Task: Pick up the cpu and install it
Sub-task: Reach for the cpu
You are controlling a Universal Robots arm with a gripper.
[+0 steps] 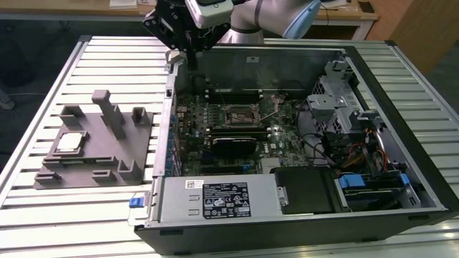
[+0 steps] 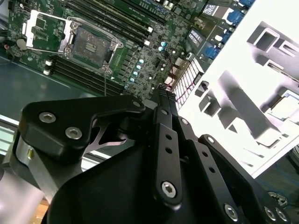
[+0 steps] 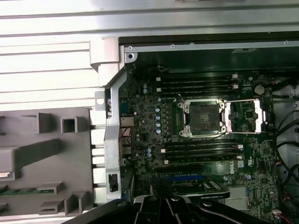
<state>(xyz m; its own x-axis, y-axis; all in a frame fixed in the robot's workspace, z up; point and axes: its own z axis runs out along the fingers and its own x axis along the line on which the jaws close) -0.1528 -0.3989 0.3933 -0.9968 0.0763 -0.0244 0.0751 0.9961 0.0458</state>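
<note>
Gripper (image 1: pixel 192 63) hangs closed and empty over the case (image 1: pixel 287 64) rim, with the open socket (image 1: pixel 240 114) nearer below it. Farther off, the cpu (image 1: pixel 70 141) lies flat in the fixture (image 1: pixel 107 161). It looks light, stiff and fragile underneath, best pinched by opposite edges.

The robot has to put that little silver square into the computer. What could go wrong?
1. The cpu lies in the grey fixture among upright tabs. The gripper, now above the case wall, might bump a tab when reaching in.
2. The socket sits low inside the case, past that wall, so the arm could clip the metal edge.
3. The chip might land crooked on the open socket.
</note>
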